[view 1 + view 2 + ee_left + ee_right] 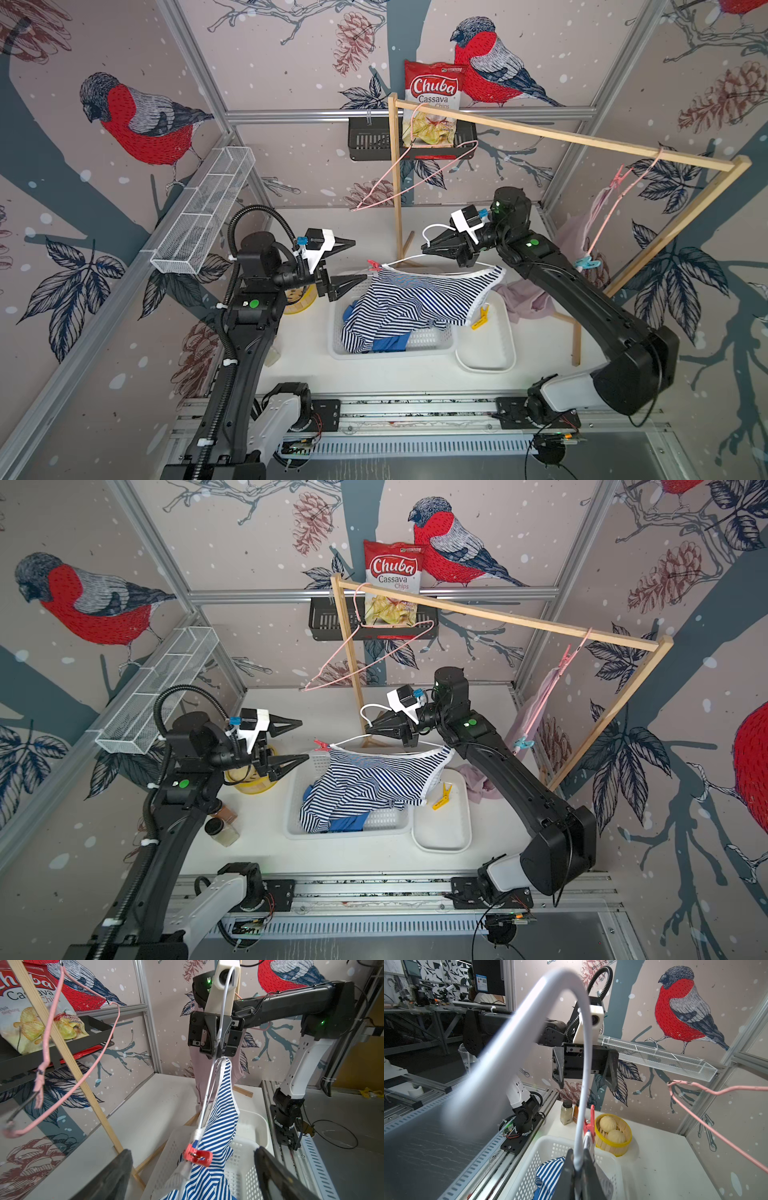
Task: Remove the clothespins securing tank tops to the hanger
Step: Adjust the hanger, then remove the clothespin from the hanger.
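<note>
Yellow plastic clothespin [480,319] lies in white plastic tray [494,343]; right gripper [426,248] clamps white wire hanger [584,1076], left gripper [360,258] wide beside red plastic clothespin [374,265], not yet off striped fabric top [415,299].

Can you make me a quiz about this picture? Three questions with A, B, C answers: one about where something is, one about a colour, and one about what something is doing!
1. Where is the yellow clothespin?
A) in the white tray
B) clipped on the wooden rail
C) in the left gripper

2. What colour is the clothespin that pins the striped top to the white hanger?
A) teal
B) red
C) yellow

3. What is the right gripper doing?
A) open and empty
B) shut on the white hanger
C) shut on the striped top

Answers:
1 A, it lies loose inside the tray.
2 B, a red one clamps the hanger's end in both top views.
3 B, the right wrist view shows its jaws closed on the white wire.
</note>
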Controlling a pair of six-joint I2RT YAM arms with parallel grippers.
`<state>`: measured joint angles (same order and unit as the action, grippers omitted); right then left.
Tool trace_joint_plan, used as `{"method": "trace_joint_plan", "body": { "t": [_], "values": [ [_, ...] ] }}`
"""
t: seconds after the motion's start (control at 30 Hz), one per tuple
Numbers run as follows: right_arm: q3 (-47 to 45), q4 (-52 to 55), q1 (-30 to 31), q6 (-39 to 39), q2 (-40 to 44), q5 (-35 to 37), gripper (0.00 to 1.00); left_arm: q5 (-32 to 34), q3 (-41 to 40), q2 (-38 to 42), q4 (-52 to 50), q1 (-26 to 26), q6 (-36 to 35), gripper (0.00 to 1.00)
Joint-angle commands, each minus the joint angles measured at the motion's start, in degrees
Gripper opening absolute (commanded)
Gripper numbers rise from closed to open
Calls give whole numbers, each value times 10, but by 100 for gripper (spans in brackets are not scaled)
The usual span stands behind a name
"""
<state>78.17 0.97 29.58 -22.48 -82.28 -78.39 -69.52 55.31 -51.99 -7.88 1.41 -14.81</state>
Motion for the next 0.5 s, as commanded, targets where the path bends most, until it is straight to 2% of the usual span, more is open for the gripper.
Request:
{"method": "trace_joint_plan", "body": {
  "t": [0.0, 0.1, 0.33, 0.47],
  "values": [
    [14, -3, 4, 15, -5, -26, 0, 66, -22, 17, 89, 16, 13, 88],
    [25, -2, 9, 23, -12, -31, 0, 114, -36, 25, 95, 45, -3, 86],
    [46, 14, 18, 29, -31, -43, 0, 74, -37, 22, 103, 53, 6, 70],
    [56, 21, 19, 30, -36, -50, 0, 62, -32, 22, 70, 53, -12, 66]
  ]
}}
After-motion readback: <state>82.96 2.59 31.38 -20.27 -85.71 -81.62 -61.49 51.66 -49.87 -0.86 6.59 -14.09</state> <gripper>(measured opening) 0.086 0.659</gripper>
